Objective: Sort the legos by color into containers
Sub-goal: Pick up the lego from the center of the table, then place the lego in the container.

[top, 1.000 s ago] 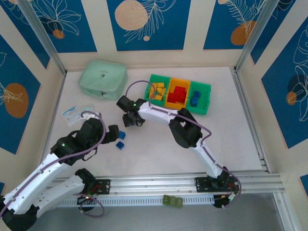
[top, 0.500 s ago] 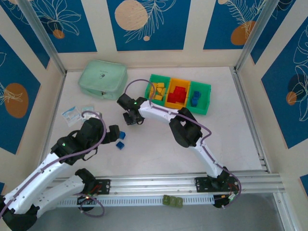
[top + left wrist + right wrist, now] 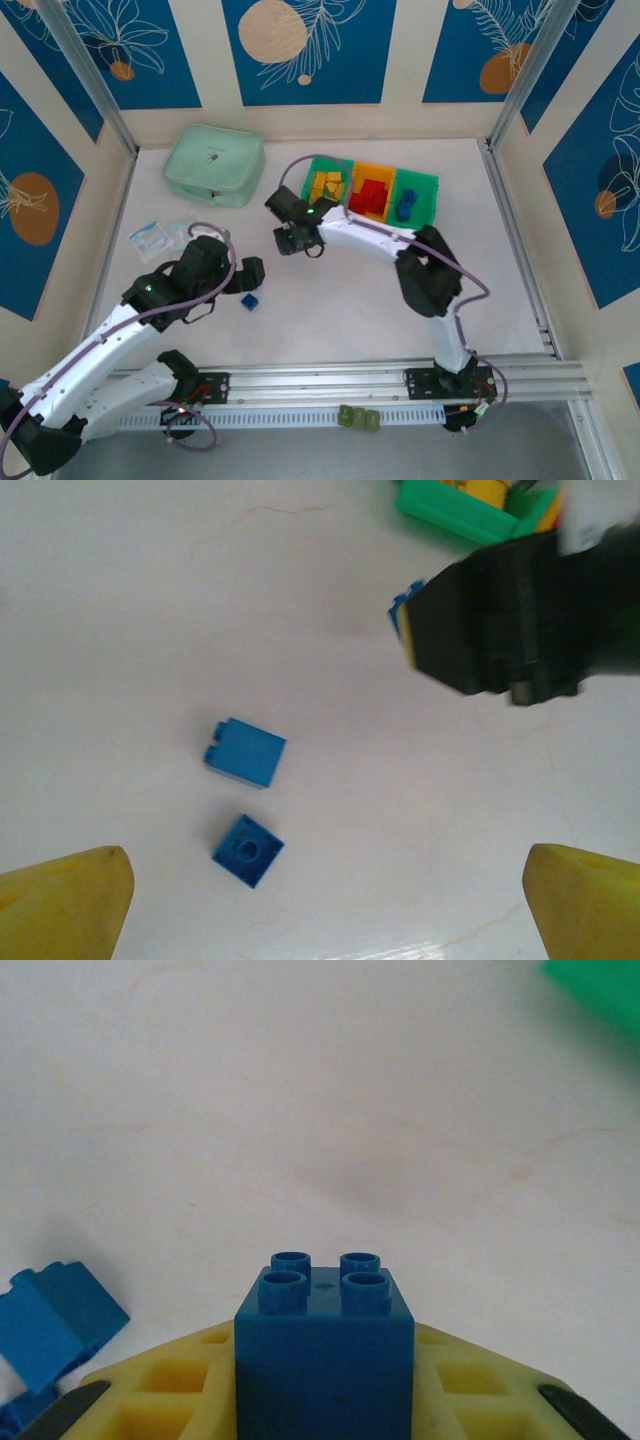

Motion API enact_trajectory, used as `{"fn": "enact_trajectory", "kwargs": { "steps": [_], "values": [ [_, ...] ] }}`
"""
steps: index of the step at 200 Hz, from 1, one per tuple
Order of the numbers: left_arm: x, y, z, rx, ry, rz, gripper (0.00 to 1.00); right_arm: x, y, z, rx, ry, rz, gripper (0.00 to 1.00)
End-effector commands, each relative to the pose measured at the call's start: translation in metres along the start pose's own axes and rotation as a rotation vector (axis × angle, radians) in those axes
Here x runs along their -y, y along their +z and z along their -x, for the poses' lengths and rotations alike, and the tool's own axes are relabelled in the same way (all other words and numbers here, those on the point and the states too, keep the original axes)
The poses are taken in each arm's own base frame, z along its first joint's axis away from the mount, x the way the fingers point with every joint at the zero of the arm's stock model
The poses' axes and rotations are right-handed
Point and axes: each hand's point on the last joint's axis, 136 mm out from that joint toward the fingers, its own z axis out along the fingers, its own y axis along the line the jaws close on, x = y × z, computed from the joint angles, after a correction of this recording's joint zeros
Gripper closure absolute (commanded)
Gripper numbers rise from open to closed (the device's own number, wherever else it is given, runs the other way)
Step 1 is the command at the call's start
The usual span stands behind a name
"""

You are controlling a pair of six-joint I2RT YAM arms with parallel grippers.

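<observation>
step: blue brick (image 3: 325,1360) clamped in right fingers (image 3: 150,1390) | left fingers (image 3: 60,900) spread, two loose bricks (image 3: 245,755) ahead of them | next: carry to end bin (image 3: 416,232) holding blues, release

A blue four-stud brick (image 3: 325,1345) is clamped in the right gripper (image 3: 293,238), studs pointing away from the wrist. Just ahead of the left gripper's (image 3: 320,900) spread fingers lie a tipped blue brick (image 3: 245,753) and, nearer, a second blue brick (image 3: 247,850). Beyond the right gripper, the joined bins (image 3: 420,228) hold yellow bricks (image 3: 328,187), red bricks (image 3: 372,195) and sorted blue bricks (image 3: 406,205), one colour each.
</observation>
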Motion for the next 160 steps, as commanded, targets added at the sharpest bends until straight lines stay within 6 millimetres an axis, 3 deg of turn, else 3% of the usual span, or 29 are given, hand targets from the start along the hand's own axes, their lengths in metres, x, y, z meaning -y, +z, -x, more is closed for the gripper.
{"fn": "enact_trajectory", "kwargs": {
  "steps": [1,31,78,120,160],
  "values": [
    [0.030,0.002,0.013,0.009,0.016,-0.130,0.01,0.033,-0.035,0.011,0.077,0.073,-0.016,0.67],
    [0.058,0.018,0.013,-0.034,0.031,-0.228,0.01,0.089,-0.068,0.011,0.118,0.177,-0.068,0.66],
    [0.093,0.043,0.014,-0.075,0.066,-0.307,0.01,0.187,-0.092,0.013,0.175,0.341,-0.187,0.65],
    [0.126,0.063,0.011,-0.113,0.096,-0.361,0.01,0.276,-0.081,0.018,0.179,0.484,-0.306,0.64],
    [0.143,0.075,0.012,-0.142,0.113,-0.377,0.01,0.326,-0.058,0.026,0.153,0.562,-0.329,0.63]
  ]
}}
